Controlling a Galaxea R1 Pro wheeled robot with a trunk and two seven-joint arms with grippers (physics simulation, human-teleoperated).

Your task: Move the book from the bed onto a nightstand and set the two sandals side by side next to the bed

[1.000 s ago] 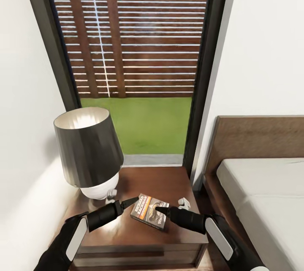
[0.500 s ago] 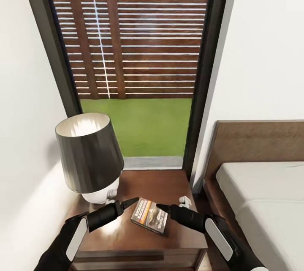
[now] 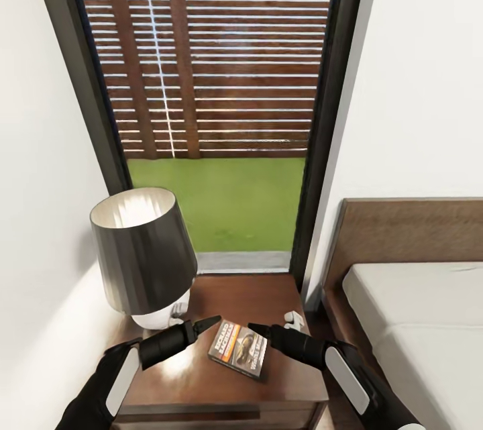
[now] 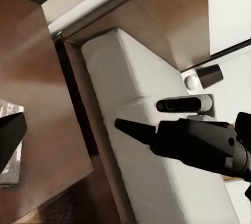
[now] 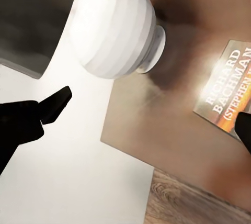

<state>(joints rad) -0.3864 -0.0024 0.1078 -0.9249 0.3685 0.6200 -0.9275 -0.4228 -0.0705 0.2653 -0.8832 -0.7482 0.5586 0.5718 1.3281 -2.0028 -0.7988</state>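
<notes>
— What sort of room is this?
— A home bedroom: a bed (image 3: 429, 323) with pale mattress and wooden headboard at four o'clock, a dark nightstand (image 3: 268, 296) beside it.
— Anything else?
— A shaded lamp (image 3: 144, 255) at eight o'clock, and a tall window (image 3: 215, 115) at twelve showing fence and grass.

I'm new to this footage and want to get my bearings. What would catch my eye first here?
The tall window with its slatted brown fence and grass fills the middle. Below it, a dark-shaded lamp stands at the left of the nightstand, and the book lies flat on its top between the left hand and the right hand. The bed sits to the right.
</notes>
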